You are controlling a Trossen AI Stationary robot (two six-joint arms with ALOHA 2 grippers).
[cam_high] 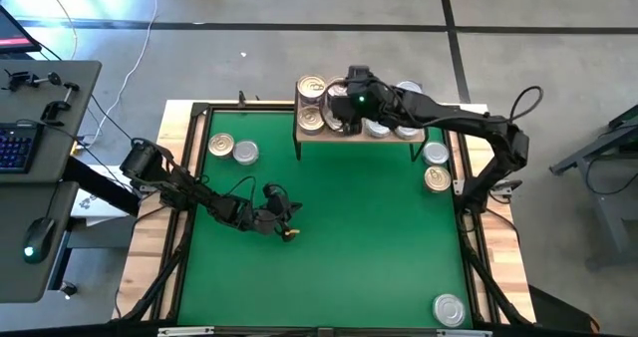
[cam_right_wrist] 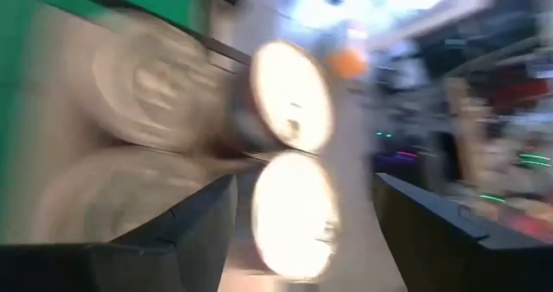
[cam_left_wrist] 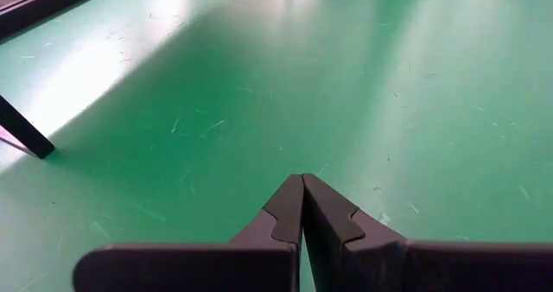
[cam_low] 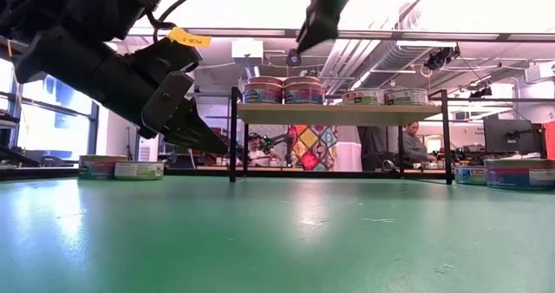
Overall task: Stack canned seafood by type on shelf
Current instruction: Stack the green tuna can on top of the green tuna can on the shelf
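Sitting alone at the near right corner of the green mat (cam_high: 329, 267) is one silver tin (cam_high: 448, 309). Farther in, the left gripper (cam_high: 289, 233) hangs low over the bare middle-left of the mat, its fingers (cam_left_wrist: 302, 207) pressed together with nothing between them. Beyond it, two tins (cam_high: 232, 149) lie side by side near the mat's left edge, and two more tins (cam_high: 436, 167) lie by the right edge. At the far edge stands the shelf (cam_low: 338, 113), a light wood board on thin black legs. On its left end are stacked tins with gold lids (cam_high: 312, 103); silver-lidded tins (cam_high: 392, 129) sit toward its right. The right gripper (cam_high: 344, 100) is above the shelf, just beside the gold stacks, its fingers (cam_right_wrist: 197, 227) spread wide and holding nothing.
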